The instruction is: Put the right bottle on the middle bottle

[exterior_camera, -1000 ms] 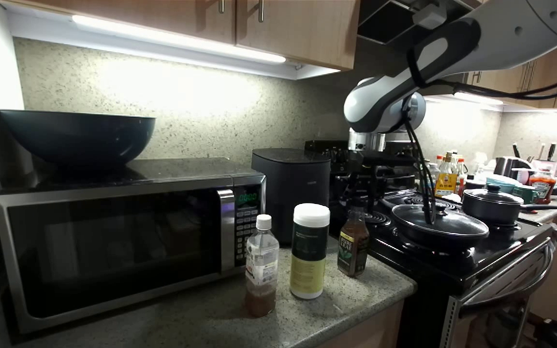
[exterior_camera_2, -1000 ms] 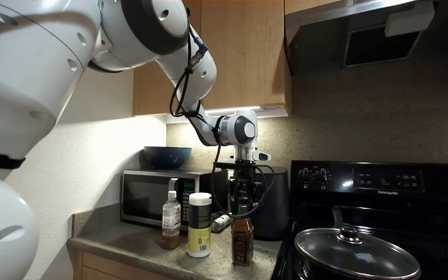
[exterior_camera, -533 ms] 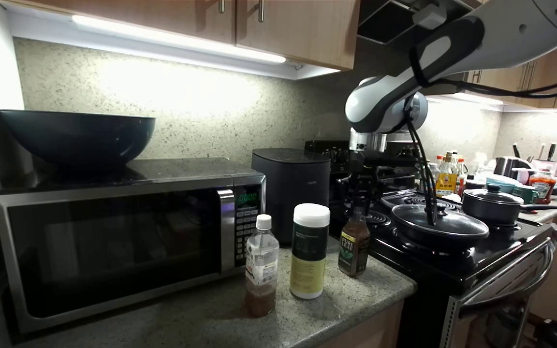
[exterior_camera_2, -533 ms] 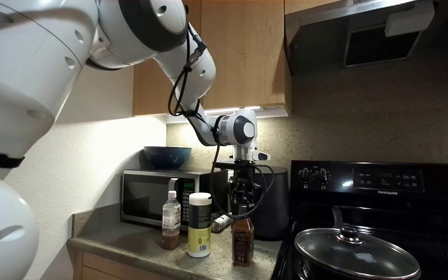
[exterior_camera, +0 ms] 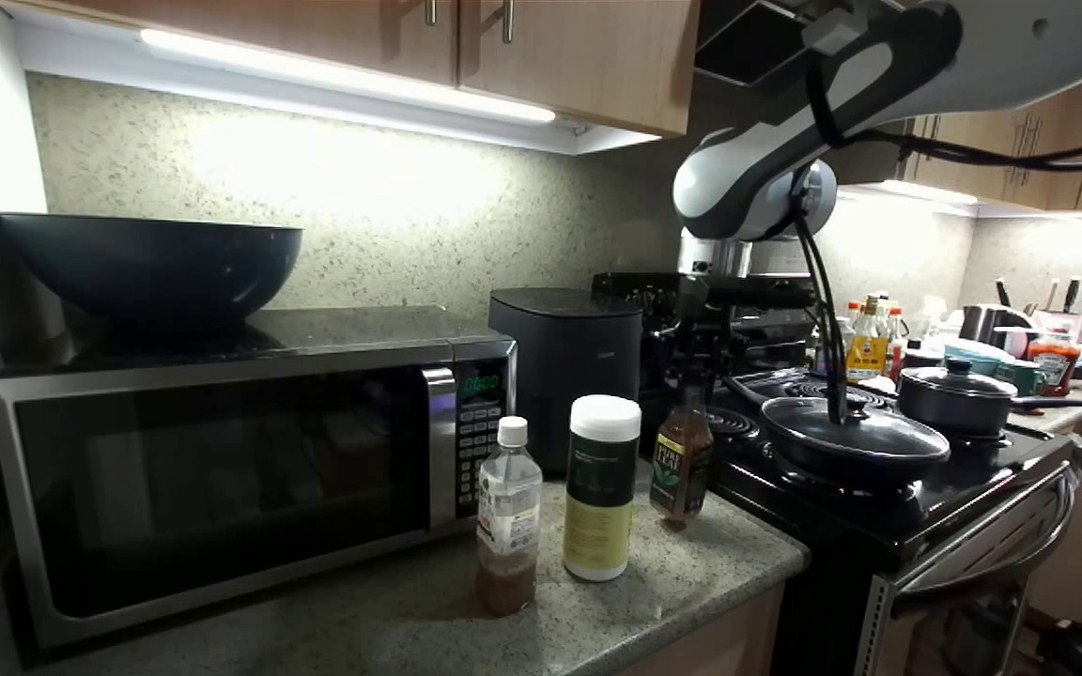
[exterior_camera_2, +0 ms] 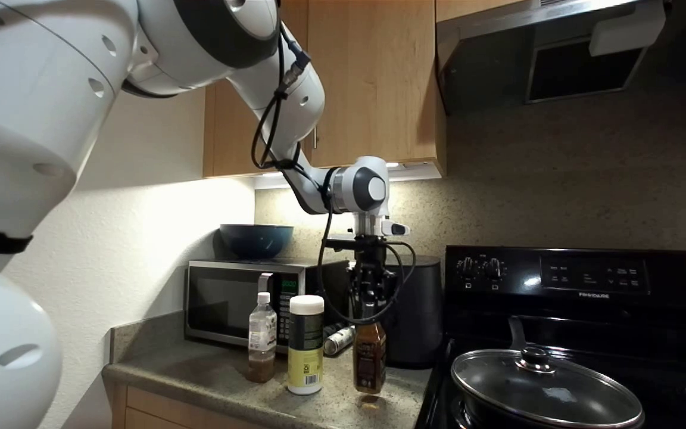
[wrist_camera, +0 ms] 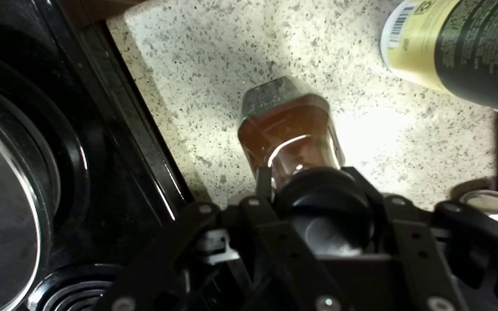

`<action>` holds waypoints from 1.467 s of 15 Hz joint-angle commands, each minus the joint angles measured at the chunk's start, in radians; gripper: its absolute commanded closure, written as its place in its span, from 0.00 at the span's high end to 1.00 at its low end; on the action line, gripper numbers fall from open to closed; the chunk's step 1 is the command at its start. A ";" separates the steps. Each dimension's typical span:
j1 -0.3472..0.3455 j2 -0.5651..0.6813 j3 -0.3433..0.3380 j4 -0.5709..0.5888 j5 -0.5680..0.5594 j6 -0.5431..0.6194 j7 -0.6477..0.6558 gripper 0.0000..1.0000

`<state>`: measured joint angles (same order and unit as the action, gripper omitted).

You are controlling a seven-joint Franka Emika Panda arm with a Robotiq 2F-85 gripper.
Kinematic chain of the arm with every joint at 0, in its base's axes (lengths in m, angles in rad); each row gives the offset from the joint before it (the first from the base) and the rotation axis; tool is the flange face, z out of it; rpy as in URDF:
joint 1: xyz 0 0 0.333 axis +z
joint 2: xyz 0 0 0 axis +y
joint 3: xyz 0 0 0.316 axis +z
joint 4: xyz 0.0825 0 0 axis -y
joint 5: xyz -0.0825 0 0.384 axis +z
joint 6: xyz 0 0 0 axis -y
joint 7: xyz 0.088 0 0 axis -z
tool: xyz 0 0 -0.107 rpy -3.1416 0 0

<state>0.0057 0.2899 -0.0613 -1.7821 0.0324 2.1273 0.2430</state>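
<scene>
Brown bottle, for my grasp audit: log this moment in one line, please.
gripper shut on brown bottle | bottle clear of counter | white-lidded canister upright on counter | stacking not yet done

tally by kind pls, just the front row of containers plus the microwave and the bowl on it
Bottles: 2 (clear bottle, brown bottle in the hand)
White-lidded canister: 1
Microwave: 1
Bowl: 1
Total: 5
</scene>
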 commanded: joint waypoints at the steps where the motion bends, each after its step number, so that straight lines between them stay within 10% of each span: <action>1: 0.014 -0.140 0.019 -0.066 0.008 -0.004 0.021 0.18; 3: 0.018 -0.183 0.027 -0.070 0.002 -0.022 0.013 0.18; 4: 0.010 -0.100 0.027 -0.022 0.000 -0.011 0.001 0.43; 10: 0.013 -0.152 0.032 -0.054 0.000 -0.020 0.001 0.43; 11: 0.016 -0.158 0.032 -0.051 -0.014 -0.033 0.004 0.18; 22: 0.079 -0.291 0.095 0.060 -0.252 -0.221 0.111 0.18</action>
<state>0.0784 0.0425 0.0120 -1.7537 -0.1722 1.9455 0.3146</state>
